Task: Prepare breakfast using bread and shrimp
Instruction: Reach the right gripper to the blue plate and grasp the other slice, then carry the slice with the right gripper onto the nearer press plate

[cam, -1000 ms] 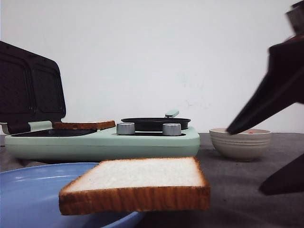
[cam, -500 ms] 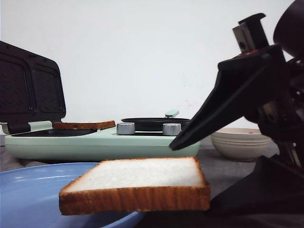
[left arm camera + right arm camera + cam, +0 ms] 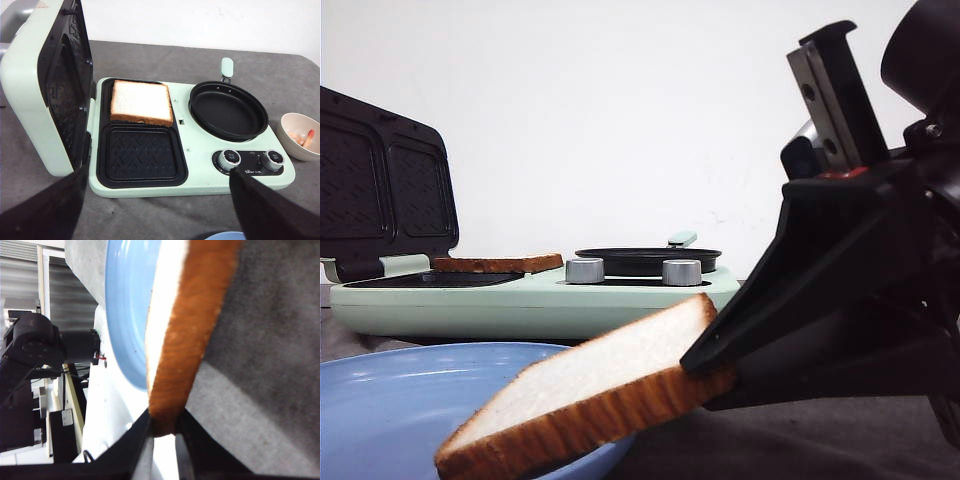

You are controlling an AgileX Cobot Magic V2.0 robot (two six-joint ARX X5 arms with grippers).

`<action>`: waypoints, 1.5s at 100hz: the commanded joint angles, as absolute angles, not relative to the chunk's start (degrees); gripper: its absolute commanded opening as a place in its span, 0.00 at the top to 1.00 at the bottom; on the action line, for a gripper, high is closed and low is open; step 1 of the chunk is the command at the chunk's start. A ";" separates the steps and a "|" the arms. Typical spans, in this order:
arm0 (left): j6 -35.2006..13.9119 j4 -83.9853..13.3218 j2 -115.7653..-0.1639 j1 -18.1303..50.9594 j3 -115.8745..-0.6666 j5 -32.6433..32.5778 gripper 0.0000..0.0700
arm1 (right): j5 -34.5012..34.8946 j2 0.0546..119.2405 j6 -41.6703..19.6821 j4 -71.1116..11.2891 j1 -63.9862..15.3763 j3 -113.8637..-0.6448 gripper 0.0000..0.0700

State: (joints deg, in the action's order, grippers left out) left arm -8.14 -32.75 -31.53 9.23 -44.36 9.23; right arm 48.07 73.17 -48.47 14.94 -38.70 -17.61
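One slice of bread (image 3: 600,395) is pinched at its right corner by my right gripper (image 3: 705,380) and tilts up off the blue plate (image 3: 390,405); its crust also shows in the right wrist view (image 3: 185,340), clamped between both fingers. The second slice of bread (image 3: 140,102) lies in the far slot of the open green sandwich maker (image 3: 195,187), also seen in the front view (image 3: 498,263). The shrimp (image 3: 305,140) shows as orange-red pieces in a white bowl (image 3: 290,125). My left gripper (image 3: 157,220) is open and empty, above the table in front of the maker.
The maker's lid (image 3: 45,85) stands open at its left. A black round pan (image 3: 227,110) sits on its right side above two silver knobs (image 3: 229,159). Grey cloth (image 3: 150,210) covers the table.
My right gripper has come in from the right, closed on the near slice's right corner and raised it, so the slice now tilts up off the plate. The bowl is now hidden in the front view.
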 commanded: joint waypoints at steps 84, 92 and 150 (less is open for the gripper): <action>-8.25 -31.75 -31.68 9.26 -44.91 8.99 0.27 | 47.75 73.76 -58.19 22.74 -39.24 -34.65 1.00; -8.25 -31.68 -31.68 9.26 -44.91 8.93 0.27 | 47.40 74.19 -55.70 18.41 -39.24 -38.57 1.00; -8.25 -26.92 -31.29 9.23 -44.91 6.85 0.27 | 48.18 96.40 -49.82 9.23 -39.20 -64.62 1.00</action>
